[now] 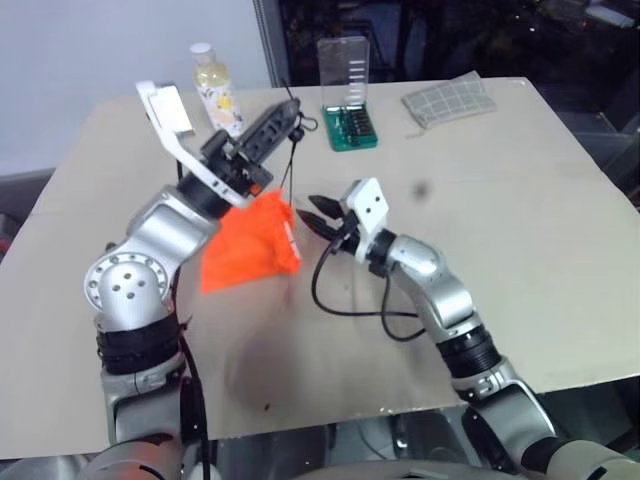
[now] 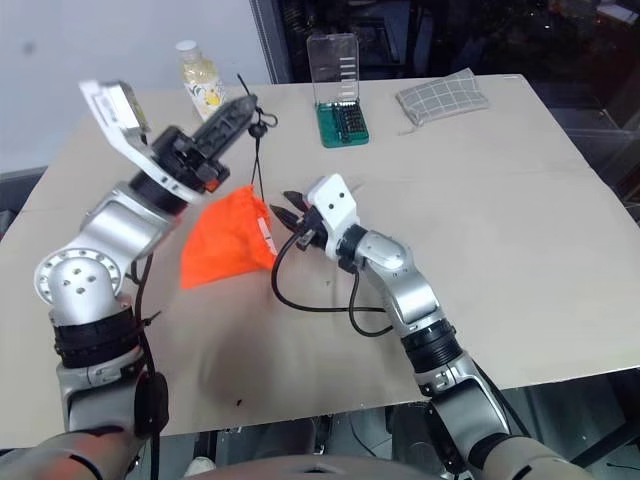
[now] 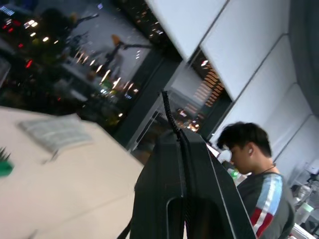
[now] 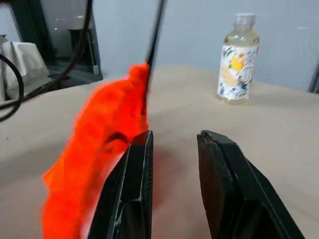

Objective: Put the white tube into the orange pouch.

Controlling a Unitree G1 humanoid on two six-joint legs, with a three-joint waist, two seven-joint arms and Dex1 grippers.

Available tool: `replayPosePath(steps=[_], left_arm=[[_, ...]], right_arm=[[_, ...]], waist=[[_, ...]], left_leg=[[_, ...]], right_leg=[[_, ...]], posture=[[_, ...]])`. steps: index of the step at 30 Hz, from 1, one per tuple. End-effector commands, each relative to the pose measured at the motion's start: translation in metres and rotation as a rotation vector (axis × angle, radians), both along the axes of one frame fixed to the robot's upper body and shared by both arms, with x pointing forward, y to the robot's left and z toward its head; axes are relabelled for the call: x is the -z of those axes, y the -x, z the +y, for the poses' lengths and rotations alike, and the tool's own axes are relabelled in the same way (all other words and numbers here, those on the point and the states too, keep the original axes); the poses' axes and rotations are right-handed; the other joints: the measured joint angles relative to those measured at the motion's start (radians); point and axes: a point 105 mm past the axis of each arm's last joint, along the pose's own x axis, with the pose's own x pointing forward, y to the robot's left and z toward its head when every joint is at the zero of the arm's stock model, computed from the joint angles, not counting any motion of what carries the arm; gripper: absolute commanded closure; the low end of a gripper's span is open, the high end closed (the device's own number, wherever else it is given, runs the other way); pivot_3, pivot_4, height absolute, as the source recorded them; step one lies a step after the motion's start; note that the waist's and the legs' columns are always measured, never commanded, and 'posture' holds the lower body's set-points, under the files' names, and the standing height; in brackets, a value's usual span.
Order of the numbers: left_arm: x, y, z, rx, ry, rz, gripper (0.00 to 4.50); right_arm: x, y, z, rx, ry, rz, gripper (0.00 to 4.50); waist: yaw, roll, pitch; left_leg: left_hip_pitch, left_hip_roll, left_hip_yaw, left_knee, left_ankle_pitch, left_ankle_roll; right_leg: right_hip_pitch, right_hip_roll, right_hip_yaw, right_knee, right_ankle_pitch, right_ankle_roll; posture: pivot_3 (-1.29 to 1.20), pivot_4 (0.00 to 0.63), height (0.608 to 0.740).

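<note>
From the head, the left gripper (image 1: pixel 285 112) is raised above the table (image 1: pixel 520 250), jaws pressed together on the dark cord (image 1: pixel 290 165), and the orange pouch (image 1: pixel 250 245) hangs from it, with a white tube (image 1: pixel 292 240) (pale sliver) at its edge. The right gripper (image 1: pixel 318 215) sits just beside the pouch. In the right wrist view its jaws stand slightly apart, empty, the pouch (image 4: pixel 94 154) beside them and a yellowish bottle (image 4: pixel 238 59) beyond.
</note>
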Motion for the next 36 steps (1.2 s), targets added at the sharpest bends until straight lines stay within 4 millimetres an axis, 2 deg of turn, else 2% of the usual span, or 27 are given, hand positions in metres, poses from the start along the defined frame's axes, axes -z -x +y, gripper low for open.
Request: replayPosePath(steps=[1,5,8,11,21,24,27,36], left_arm=[[-0.031,0.011,0.009,0.001,0.045,-0.098,4.50],[-0.044,0.012,0.017,-0.004,0.071,-0.119,4.50],[-0.035,0.008,0.021,-0.010,0.055,-0.090,4.50],[-0.020,0.006,0.021,0.012,0.042,-0.044,4.50],[-0.014,0.006,0.025,0.048,0.043,-0.024,4.50],[-0.011,0.005,0.026,0.048,0.036,-0.015,4.50],[-0.010,0.005,0.026,0.050,0.034,-0.010,4.50],[-0.004,0.007,0.025,0.059,0.017,-0.004,4.50]], right_arm=[[-0.028,-0.001,-0.009,0.003,-0.056,-0.066,3.08],[-0.056,0.006,-0.025,-0.053,-0.088,-0.103,3.08],[-0.070,0.013,-0.032,-0.096,-0.087,-0.121,3.08],[-0.093,0.015,-0.035,-0.100,-0.084,-0.165,3.08],[-0.105,0.013,-0.023,-0.076,-0.015,-0.216,3.08],[-0.110,0.014,-0.020,-0.074,-0.012,-0.234,2.38],[-0.113,0.017,-0.017,-0.087,0.000,-0.250,1.06],[-0.124,0.023,-0.004,-0.150,-0.056,-0.202,1.06]], waist=[[0.000,0.000,0.000],[0.001,0.000,0.001],[0.001,0.000,0.001],[-0.004,0.000,0.002],[-0.001,0.000,0.003],[-0.001,0.000,0.003],[-0.002,0.000,0.003],[-0.002,0.000,0.003]], left_leg=[[0.000,0.000,0.000,0.000,0.000,0.000],[-0.002,0.000,0.000,0.000,0.000,0.000],[-0.002,0.000,-0.001,-0.001,0.000,0.000],[-0.001,0.000,0.000,-0.001,0.000,0.000],[-0.002,0.000,0.000,-0.001,0.000,0.000],[-0.002,0.000,0.000,-0.001,0.000,0.000],[-0.003,0.000,0.000,-0.001,0.000,0.000],[-0.004,0.000,0.000,-0.001,0.000,0.000]], right_leg=[[0.000,0.000,0.000,0.000,0.000,0.000],[-0.001,0.000,0.000,-0.001,0.000,0.000],[-0.001,0.000,0.000,-0.001,0.000,0.000],[-0.001,0.000,0.000,-0.001,0.000,0.000],[-0.002,0.000,0.000,-0.001,0.000,0.000],[-0.003,0.000,0.000,-0.001,0.000,0.000],[-0.003,0.000,0.000,-0.001,0.000,0.000],[-0.004,0.000,0.000,-0.001,0.000,0.000]], posture=[[0.00,0.150,0.740],[0.00,0.150,0.740],[0.00,0.150,0.740],[0.00,0.150,0.740],[0.00,0.150,0.740],[0.00,0.150,0.740],[0.00,0.150,0.740],[0.00,0.150,0.740]])
